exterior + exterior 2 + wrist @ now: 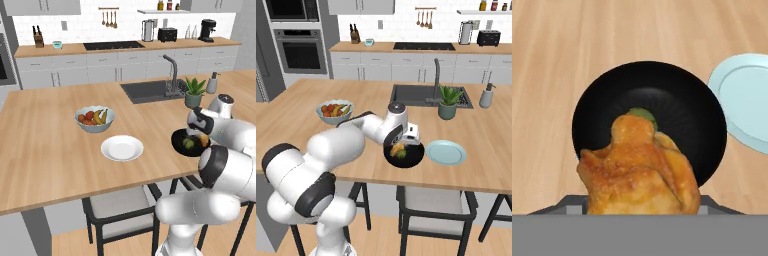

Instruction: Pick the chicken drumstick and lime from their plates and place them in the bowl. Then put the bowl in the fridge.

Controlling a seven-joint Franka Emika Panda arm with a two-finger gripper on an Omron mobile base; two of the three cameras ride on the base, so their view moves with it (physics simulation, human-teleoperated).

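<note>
My gripper (pixel 400 144) hangs just over the glossy black bowl (pixel 412 157), shut on the golden-brown chicken drumstick (pixel 639 170). The fingertips show on either side of the drumstick in the hand view. The lime (pixel 643 114) lies inside the bowl (pixel 677 100), partly behind the meat. Right of the bowl lies the pale blue-green plate (pixel 446 152), bare. The white plate (pixel 122 148) sits bare further left on the island. The grey fridge front (pixel 263 60) stands at the far left, beside the wall oven.
A grey-blue bowl of mixed fruit (pixel 94 119) stands behind the white plate. The sink with faucet (pixel 411 95), a potted plant (pixel 448 101) and a soap bottle (pixel 486 96) sit behind the black bowl. A chair (pixel 431 200) stands under the island's near edge.
</note>
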